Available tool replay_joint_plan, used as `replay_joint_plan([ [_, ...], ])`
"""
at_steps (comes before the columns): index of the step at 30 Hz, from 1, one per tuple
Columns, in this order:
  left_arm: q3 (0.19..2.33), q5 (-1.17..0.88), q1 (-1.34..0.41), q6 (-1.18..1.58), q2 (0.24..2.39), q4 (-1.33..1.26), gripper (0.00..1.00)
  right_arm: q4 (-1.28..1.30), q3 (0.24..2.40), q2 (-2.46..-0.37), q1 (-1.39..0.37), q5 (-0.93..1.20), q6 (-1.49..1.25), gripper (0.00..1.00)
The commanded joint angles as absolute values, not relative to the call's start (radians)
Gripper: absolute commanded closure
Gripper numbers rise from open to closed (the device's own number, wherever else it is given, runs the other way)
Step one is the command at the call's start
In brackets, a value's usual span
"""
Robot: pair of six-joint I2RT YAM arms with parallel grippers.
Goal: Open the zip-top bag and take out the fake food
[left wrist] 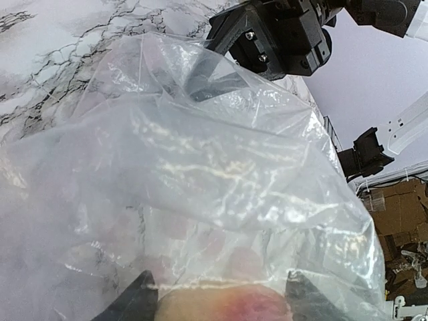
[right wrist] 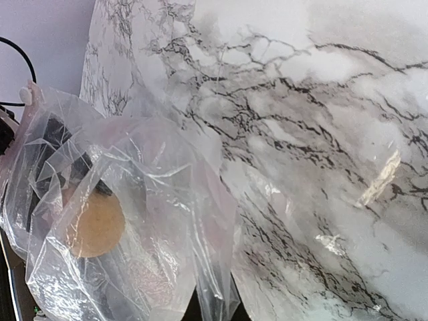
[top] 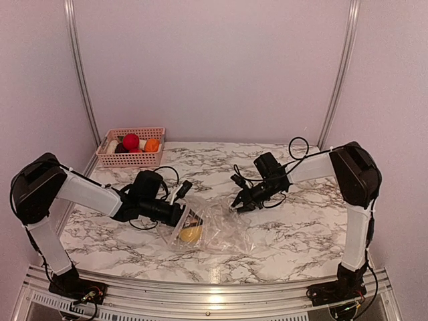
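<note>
Basket (top: 130, 158), pink and slotted, sits at the far left corner of the worktop (top: 294, 234), well apart from the action. A red toy (top: 131, 141) and an orange toy (top: 152, 145) show in it; the other pieces are too small to make out. Metal rails (top: 79, 73) stand at the back corners, and a black cable (top: 297, 144) loops up behind the right wrist.

Bag (top: 221, 231) lies crumpled mid-worktop, its mouth facing left. Its clear plastic is what gets in your way. In the left wrist view it drapes over nearly the whole picture, and glare and creases blur whatever is behind it. One yellow toy fruit (top: 192, 234) is inside, at the left end of the bag; the left wrist view shows a reddish blush on it.

Your left gripper (left wrist: 221, 302) sits inside the bag's mouth. Its jaws stand partly apart, with one finger (left wrist: 137, 301) on each side of the yellow fruit, right at its edges. Cannot tell whether they press the fruit or only flank it, since film and the frame edge hide the contact.

Your right gripper (top: 237, 205) is closed tight, pinching the bag's upper layer on the right side and holding it raised so the film tents up off the worktop. In the right wrist view its own dark fingertips show at the bottom edge. There the fruit reads as a round tan disc through the film, with dark parts of the left gripper just beside it.
</note>
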State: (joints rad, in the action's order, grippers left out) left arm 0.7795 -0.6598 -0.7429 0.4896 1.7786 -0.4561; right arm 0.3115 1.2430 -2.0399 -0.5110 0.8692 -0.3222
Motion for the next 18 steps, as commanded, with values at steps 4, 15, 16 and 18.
replay_joint_plan([
  [4, 0.681, -0.593, -0.677, 0.482, 1.634, -0.414, 0.45, 0.294, 1.197, -1.976, -0.472, 0.836, -0.302, 1.00],
  [15, 0.632, -0.593, -0.436, 0.491, 1.431, -0.338, 0.46, 0.318, 1.162, -1.941, -0.420, 0.836, -0.262, 1.00],
  [16, 0.644, -0.598, -0.405, 0.491, 1.421, -0.330, 0.46, 0.319, 1.161, -1.941, -0.419, 0.836, -0.261, 1.00],
  [18, 0.686, -0.600, -0.344, 0.489, 1.415, -0.304, 0.46, 0.319, 1.162, -1.939, -0.419, 0.836, -0.260, 1.00],
])
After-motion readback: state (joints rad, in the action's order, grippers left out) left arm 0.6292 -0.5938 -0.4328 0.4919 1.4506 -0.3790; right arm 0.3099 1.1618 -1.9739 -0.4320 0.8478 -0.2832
